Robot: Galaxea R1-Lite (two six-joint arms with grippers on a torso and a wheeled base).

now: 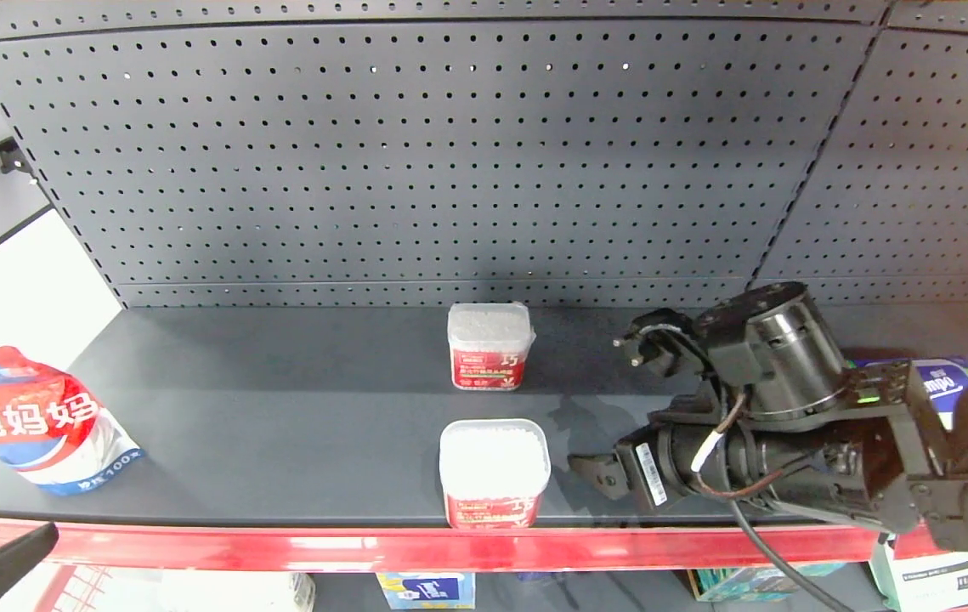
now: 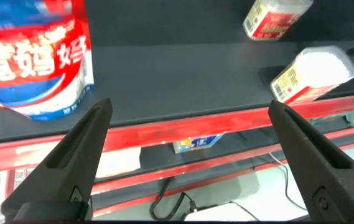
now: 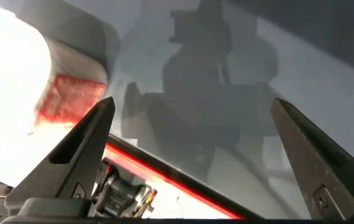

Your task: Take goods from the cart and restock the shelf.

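While hanging low at far left, left gripper [image 2: 190,104]: fingers spread wide, nothing between them; below and in front of the red lip of the shelf [image 1: 297,408].
bag [image 1: 29,421]: red, white and blue pouch, at left end of shelf deck, close to front edge, well apart from everything else.
shelf: dark grey deck, red front lip.
back panel [image 1: 416,153]: grey, perforated, rising behind the deck.
back tub [image 1: 489,344]: white lid, red label, upright, mid-shelf, toward the back panel.
front tub [image 1: 494,472]: same kind, upright, at front edge, directly in front of back tub with bare deck between the two.
right gripper [image 3: 192,106]: fingers spread, pinching nothing; low over the deck just right of front tub, tips pointing toward it, small gap visible, not touching.
box [image 1: 947,378]: blue and green, on deck at right end, behind right arm, mostly hidden.
packs [image 1: 426,588]: blue and white, on the level under the red lip, partly cut off by the frame edge.
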